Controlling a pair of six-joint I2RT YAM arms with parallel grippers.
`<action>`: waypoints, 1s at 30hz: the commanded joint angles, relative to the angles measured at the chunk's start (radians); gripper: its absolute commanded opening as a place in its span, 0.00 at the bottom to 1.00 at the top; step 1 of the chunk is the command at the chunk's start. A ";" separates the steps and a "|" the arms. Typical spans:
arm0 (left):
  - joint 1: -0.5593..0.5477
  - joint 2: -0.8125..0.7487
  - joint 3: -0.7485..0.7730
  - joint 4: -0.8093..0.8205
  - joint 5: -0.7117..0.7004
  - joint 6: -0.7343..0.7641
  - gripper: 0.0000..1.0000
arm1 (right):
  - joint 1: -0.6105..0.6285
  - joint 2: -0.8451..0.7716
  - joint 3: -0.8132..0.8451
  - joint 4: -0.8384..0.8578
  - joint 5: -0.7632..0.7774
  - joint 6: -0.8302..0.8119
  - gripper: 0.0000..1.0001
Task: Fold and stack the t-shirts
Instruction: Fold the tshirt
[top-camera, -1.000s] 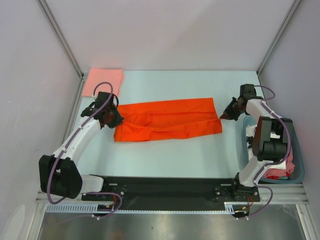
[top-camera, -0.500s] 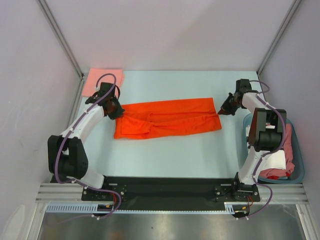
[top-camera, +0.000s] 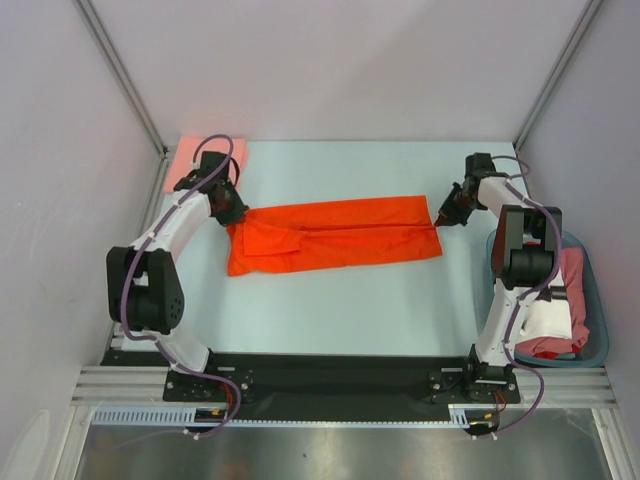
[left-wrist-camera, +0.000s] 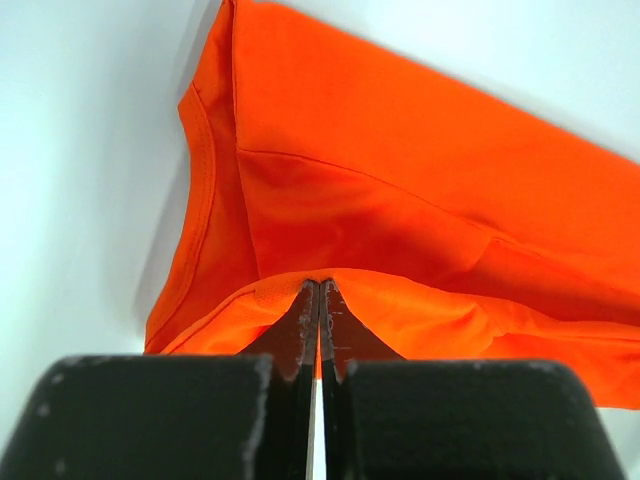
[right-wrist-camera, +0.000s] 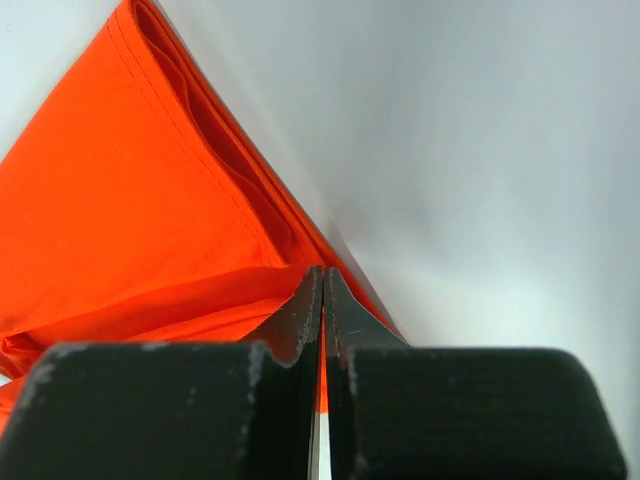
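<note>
The orange-red t-shirt (top-camera: 335, 235) lies as a long folded band across the middle of the bench (top-camera: 330, 310). The left tool (top-camera: 232, 214) is clenched on its far left corner and the right tool (top-camera: 444, 218) on the middle of its right edge. Gripping both ends at once probably keeps the band taut and square for the next fold, while a folded salmon-pink t-shirt (top-camera: 205, 162) at the far left corner looks like the stack's base.

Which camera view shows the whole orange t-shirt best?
The top external view: the orange t-shirt appears whole, a folded strip. The left wrist view shows only one end pinched by the left gripper; the right wrist view only an edge in the right gripper.
</note>
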 joint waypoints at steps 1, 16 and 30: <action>0.009 0.027 0.045 -0.001 0.002 0.031 0.00 | 0.014 0.021 0.062 -0.019 0.024 -0.016 0.00; 0.009 0.114 0.088 -0.010 -0.006 0.037 0.00 | 0.025 0.109 0.174 -0.065 0.035 -0.030 0.00; 0.009 -0.121 0.059 -0.145 -0.152 0.106 0.69 | 0.008 -0.021 0.261 -0.285 0.228 -0.130 0.46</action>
